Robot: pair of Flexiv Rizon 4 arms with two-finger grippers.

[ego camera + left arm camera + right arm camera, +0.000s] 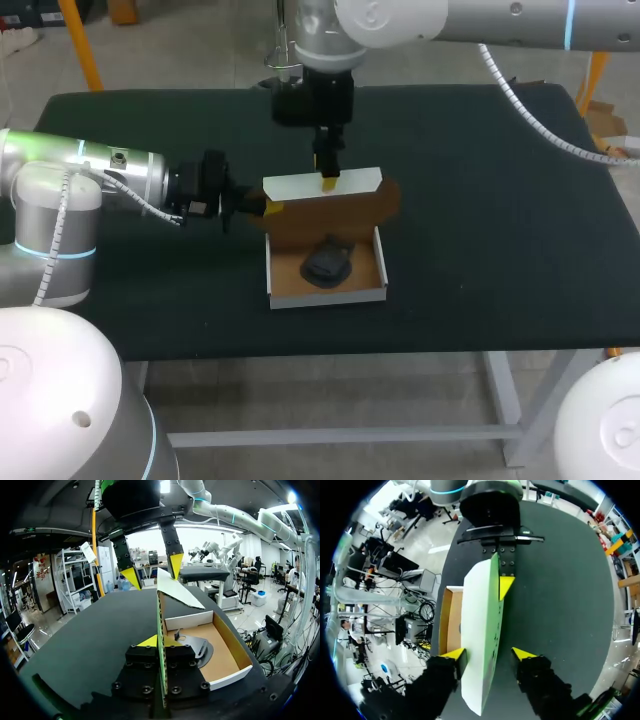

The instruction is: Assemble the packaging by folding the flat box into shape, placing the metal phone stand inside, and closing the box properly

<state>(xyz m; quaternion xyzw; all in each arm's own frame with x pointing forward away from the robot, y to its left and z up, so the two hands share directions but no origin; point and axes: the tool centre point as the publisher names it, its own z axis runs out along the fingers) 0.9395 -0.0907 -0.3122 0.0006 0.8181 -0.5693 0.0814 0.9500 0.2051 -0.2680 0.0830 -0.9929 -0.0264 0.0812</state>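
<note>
**Stand boxed, lid up for closing**

Head view: the white-and-brown cardboard box [330, 296] sits around the middle of the black table [500, 250], with the dark metal phone stand [327, 265] already lying in its tray. The step in hand looks like closing. The upright lid [320, 218] must next be swung down over the tray and its white front flap [300, 185] tucked inside the front wall. The left end effector [262, 208] meets the lid's left edge. The right end effector [328, 180] hangs over the flap.

Left wrist view: the left end effector [161, 641] is clenched on the lid's thin edge.

Right wrist view: the right end effector [489, 655] is spread, straddling the flap. One finger touches it and the other stands clear, so it grasps nothing.
</note>
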